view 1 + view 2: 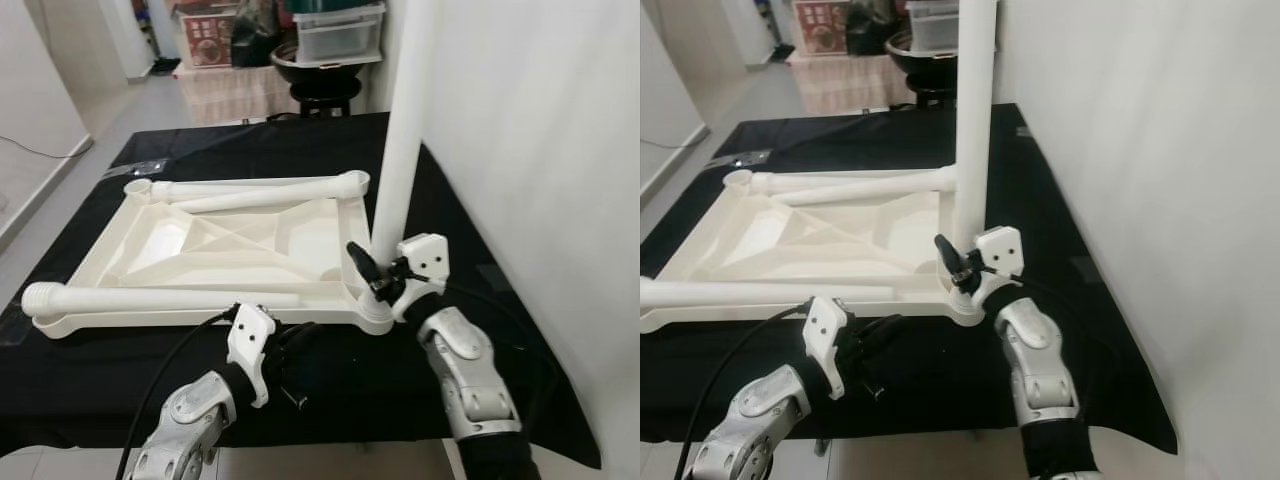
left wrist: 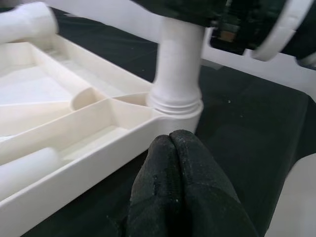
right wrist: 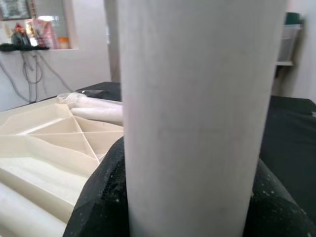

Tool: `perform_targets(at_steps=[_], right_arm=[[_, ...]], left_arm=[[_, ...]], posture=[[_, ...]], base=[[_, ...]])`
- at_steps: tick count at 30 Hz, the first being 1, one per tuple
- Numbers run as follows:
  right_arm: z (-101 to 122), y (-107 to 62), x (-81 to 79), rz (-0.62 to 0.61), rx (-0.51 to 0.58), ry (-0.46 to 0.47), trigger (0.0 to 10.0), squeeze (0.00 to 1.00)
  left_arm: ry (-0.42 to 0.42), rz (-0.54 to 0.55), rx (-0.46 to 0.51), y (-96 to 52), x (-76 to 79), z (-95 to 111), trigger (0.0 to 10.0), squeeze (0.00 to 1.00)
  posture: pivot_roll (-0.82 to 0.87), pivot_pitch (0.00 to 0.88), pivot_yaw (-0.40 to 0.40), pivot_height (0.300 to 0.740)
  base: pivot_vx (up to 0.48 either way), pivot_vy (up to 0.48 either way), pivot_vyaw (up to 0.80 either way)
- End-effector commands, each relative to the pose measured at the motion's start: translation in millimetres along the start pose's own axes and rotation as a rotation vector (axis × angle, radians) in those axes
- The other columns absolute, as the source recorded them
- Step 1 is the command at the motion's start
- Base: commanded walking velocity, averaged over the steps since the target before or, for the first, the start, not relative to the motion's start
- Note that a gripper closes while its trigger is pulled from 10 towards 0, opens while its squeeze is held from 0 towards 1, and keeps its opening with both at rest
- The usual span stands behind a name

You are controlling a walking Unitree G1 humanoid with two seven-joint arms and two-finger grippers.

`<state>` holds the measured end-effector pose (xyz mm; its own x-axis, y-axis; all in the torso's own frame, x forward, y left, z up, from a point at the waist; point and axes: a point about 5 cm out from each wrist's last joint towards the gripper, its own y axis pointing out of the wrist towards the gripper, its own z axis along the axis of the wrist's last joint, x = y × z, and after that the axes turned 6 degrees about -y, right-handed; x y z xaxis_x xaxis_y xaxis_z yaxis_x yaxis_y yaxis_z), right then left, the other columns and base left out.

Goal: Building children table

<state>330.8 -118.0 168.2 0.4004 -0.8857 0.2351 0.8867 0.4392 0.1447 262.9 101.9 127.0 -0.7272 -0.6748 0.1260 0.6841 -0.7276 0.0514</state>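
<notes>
Table leg point(image 1: 400, 130) upright (in corner socket), right tool point(image 1: 378, 275) clamping it

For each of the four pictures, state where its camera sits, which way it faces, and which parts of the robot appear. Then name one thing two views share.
Left eye view: on the head, looking forward and down at the upturned tabletop on black cloth; both arms show.
Right eye view: the same scene from its stereo twin.
Left wrist view: along the shut left gripper toward the upright leg in its corner socket.
Right wrist view: along the right gripper, clamped on that leg.
Shared: the upright leg.
</notes>
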Motion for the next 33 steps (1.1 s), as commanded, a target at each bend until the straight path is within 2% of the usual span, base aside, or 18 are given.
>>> perform_targets(at_steps=[1, 2, 4, 5, 8, 11, 12, 14, 15, 18, 20, 22, 24, 26, 29, 30, 32, 33], right_arm=[[-39.4, -11.3, -5.2, 0.015, -0.199, 0.008, 0.0, 0.0], [-39.5, -12.6, -3.1, -0.006, -0.204, 0.016, 10.0, 0.0], [-39.5, -12.6, -3.1, -0.006, -0.204, 0.016, 10.0, 0.0], [-36.7, -13.1, 1.7, -0.008, -0.18, 0.11, 10.0, 1.0], [-31.6, -11.4, 4.5, 0.024, -0.149, 0.185, 10.0, 1.0], [-16.3, -5.0, 14.6, 0.061, -0.121, 0.163, 10.0, 1.0], [-11.1, -1.6, 19.6, 0.093, -0.113, 0.147, 10.0, 0.61], [-8.3, 0.3, 22.8, 0.115, -0.108, 0.138, 10.0, 0.61], [-3.9, 3.4, 27.3, 0.188, -0.101, 0.095, 10.0, 0.0], [1.2, 6.3, 34.0, 0.322, -0.103, 0.02, 10.0, 0.0], [1.2, 6.3, 34.0, 0.322, -0.103, 0.02, 10.0, 0.0], [-0.1, 4.3, 39.6, 0.545, -0.161, -0.061, 10.0, 0.0], [-6.6, 1.8, 49.2, 0.682, -0.257, -0.123, 10.0, 0.0], [-6.6, 1.8, 49.2, 0.682, -0.257, -0.123, 10.0, 0.0], [-0.9, 9.7, 62.8, 0.648, -0.275, -0.108, 10.0, 0.0], [4.0, 13.3, 69.3, 0.632, -0.267, -0.083, 5.8, 0.0], [4.0, 13.3, 69.3, 0.632, -0.267, -0.083, 5.8, 0.0], [7.5, 15.1, 74.1, 0.623, -0.259, -0.058, 0.0, 0.0]], left_arm=[[-0.008, 0.005, -0.023, -2.9, -3.2, -3.5, 10.0, 0.0], [-0.01, 0.035, -0.011, -2.8, -5.4, -2.8, 10.0, 0.0], [-0.01, 0.035, -0.011, -2.8, -5.4, -2.8, 10.0, 0.0], [0.001, 0.044, -0.011, -2.4, -6.2, -3.0, 10.0, 0.0], [0.005, 0.042, -0.014, -1.7, -6.1, -3.2, 10.0, 0.0], [0.007, 0.038, -0.019, -0.5, -5.1, -3.9, 10.0, 0.0], [0.007, 0.036, -0.02, 0.0, -4.8, -4.2, 10.0, 0.0], [0.007, 0.036, -0.02, 0.4, -4.7, -4.3, 10.0, 0.0], [0.007, 0.034, -0.019, 0.7, -4.3, -4.6, 10.0, 0.0], [0.006, 0.03, -0.017, 0.7, -3.4, -5.0, 10.0, 0.0], [0.006, 0.03, -0.017, 0.7, -3.4, -5.0, 10.0, 0.0], [0.021, -0.054, -0.035, -0.1, 7.6, -6.5, 10.0, 0.0], [0.046, -0.123, -0.059, -1.0, 16.8, -8.2, 10.0, 0.0], [0.046, -0.123, -0.059, -1.0, 16.8, -8.2, 10.0, 0.0], [0.044, -0.125, -0.059, -1.4, 18.1, -8.7, 10.0, 0.0], [0.043, -0.118, -0.055, -1.6, 18.0, -8.7, 10.0, 0.0], [0.043, -0.118, -0.055, -1.6, 18.0, -8.7, 10.0, 0.0], [0.044, -0.108, -0.049, -2.0, 17.7, -8.6, 10.0, 0.0]], posture=[[-0.14, 0.119, 0.053, 0.74], [-0.13, 0.116, 0.051, 0.74], [-0.13, 0.116, 0.051, 0.74], [-0.1, 0.1, 0.046, 0.74], [-0.1, 0.1, 0.046, 0.74], [-0.1, 0.09, 0.044, 0.74], [-0.11, 0.086, 0.04, 0.74], [-0.11, 0.085, 0.039, 0.74], [-0.1, 0.083, 0.035, 0.74], [-0.1, 0.081, 0.03, 0.74], [-0.1, 0.081, 0.03, 0.74], [-0.09, 0.079, 0.025, 0.74], [-0.09, 0.078, 0.021, 0.74], [-0.09, 0.078, 0.021, 0.74], [-0.08, 0.079, 0.018, 0.74], [-0.08, 0.079, 0.018, 0.74], [-0.08, 0.079, 0.018, 0.74], [-0.07, 0.079, 0.018, 0.74]], base=[[0.0, 0.0, 0.0], [0.0, 0.0, 0.0], [0.0, 0.0, 0.0], [0.0, 0.0, 0.0], [0.0, 0.0, 0.0], [0.0, 0.0, 0.0], [0.0, 0.0, 0.0], [0.0, 0.0, 0.0], [0.0, 0.0, 0.0], [0.0, 0.0, 0.0], [0.0, 0.0, 0.0], [0.0, 0.0, 0.0], [0.0, 0.0, 0.0], [0.0, 0.0, 0.0], [0.0, 0.0, 0.0], [0.0, 0.0, 0.0], [0.0, 0.0, 0.0], [0.0, 0.0, 0.0]])
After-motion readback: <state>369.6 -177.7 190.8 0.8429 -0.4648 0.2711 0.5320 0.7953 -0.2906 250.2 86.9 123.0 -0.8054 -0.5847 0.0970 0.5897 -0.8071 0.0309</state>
